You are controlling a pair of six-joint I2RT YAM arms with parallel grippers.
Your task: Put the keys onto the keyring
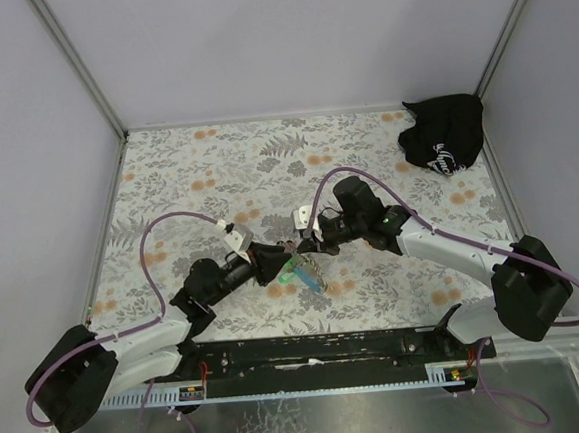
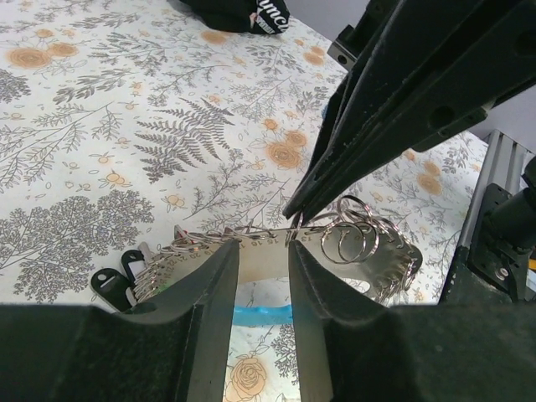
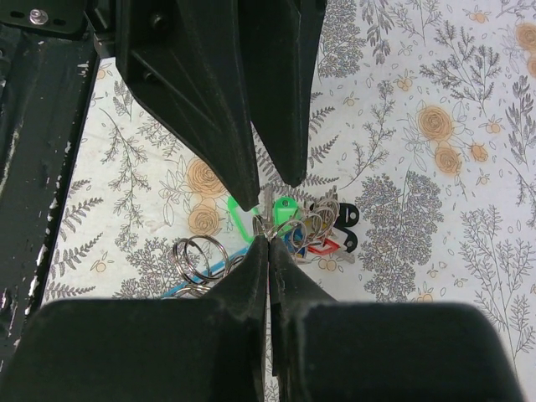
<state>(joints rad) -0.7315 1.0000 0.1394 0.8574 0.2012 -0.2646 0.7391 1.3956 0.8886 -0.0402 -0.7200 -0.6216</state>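
The keyring [image 1: 302, 271] hangs above mid-table as a tangle of metal rings, a light-blue strap [image 2: 264, 314] and green tags [image 3: 286, 208]. Keys [image 3: 322, 230] with blue, red and black heads cluster on its rings. My right gripper [image 3: 268, 239] is shut, pinching a thin split ring at its tips. My left gripper [image 2: 264, 249] stands opposite, jaws apart, straddling a flat numbered metal plate [image 2: 266, 266] hung with split rings [image 2: 356, 230]. Nothing is visibly clamped between its pads. In the left wrist view, my right gripper [image 2: 293, 216] reaches down to the plate's edge.
A black cloth bag [image 1: 444, 134] with white print sits in the far right corner. Grey walls enclose the floral tablecloth [image 1: 215, 162] on three sides. Loose split rings [image 3: 199, 255] lie left of my right fingers. The metal rail [image 1: 310, 350] runs along the near edge.
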